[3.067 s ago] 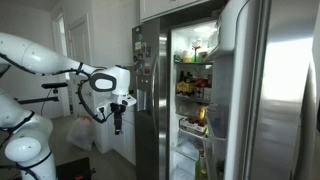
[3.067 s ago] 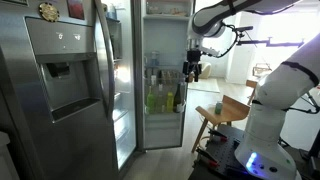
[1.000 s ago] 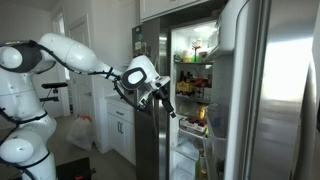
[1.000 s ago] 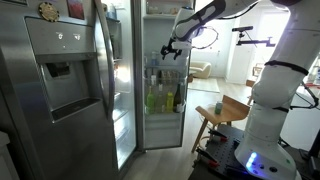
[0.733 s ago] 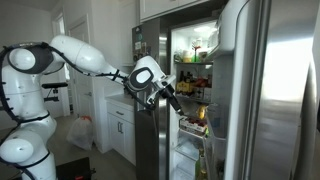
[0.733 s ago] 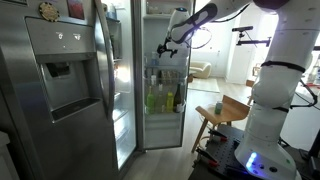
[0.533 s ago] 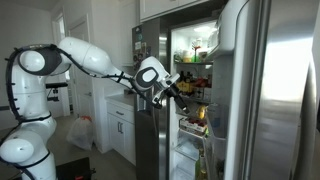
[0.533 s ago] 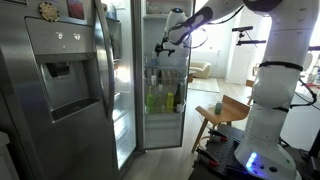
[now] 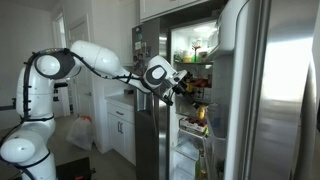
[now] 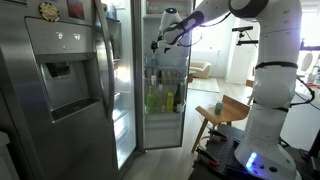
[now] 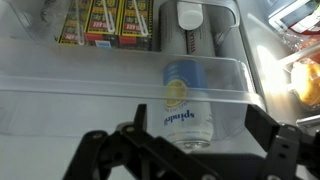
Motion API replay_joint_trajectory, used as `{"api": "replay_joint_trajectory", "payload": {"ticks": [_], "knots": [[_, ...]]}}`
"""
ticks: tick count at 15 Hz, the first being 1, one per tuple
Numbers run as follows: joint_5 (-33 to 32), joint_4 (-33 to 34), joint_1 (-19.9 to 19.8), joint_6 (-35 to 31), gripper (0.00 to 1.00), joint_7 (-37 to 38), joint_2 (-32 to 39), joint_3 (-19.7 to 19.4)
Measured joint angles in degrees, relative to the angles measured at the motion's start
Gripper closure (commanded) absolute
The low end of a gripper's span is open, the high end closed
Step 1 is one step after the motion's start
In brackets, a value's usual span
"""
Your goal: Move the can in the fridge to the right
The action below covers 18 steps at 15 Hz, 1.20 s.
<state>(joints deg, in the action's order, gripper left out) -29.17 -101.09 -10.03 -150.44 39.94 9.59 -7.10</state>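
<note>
Pincer (image 11: 190, 148) spread before can (image 11: 188, 100), seemingly inside clear fridge bin (image 11: 70, 100).

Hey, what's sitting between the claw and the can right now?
In the wrist view, just the shelf's clear plastic front wall; the can shows through it.

Pretty low-res and soft all round. The fridge (image 9: 262, 90) is lit from inside and blows out to near white in both exterior views, with glare streaks down its steel doors, and everything around it is dimmer in the first. The wrist view is hazy, and the hand (image 11: 190, 140) is just a dark, out-of-focus silhouette up close.
</note>
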Motion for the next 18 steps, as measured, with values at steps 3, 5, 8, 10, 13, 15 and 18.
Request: {"api": "replay_joint_trajectory", "payload": {"ticks": [3,5,8,10,13,15,18], "knots": [[0.0,2.66,0.0,0.05,0.0,0.0,1.85,-0.12],[-0.01,4.26,0.0,0.11,0.0,0.0,2.91,-0.19],[-0.03,6.6,0.0,0.54,0.0,0.01,4.48,-0.5],[-0.03,8.33,0.0,1.02,0.0,0.02,5.74,-0.97],[-0.03,11.38,-0.01,1.75,0.0,0.02,8.04,-1.76],[-0.03,13.59,-0.01,2.49,0.0,0.02,9.77,-1.96],[0.99,17.16,1.48,3.26,0.0,-0.01,12.77,-3.82]]}}
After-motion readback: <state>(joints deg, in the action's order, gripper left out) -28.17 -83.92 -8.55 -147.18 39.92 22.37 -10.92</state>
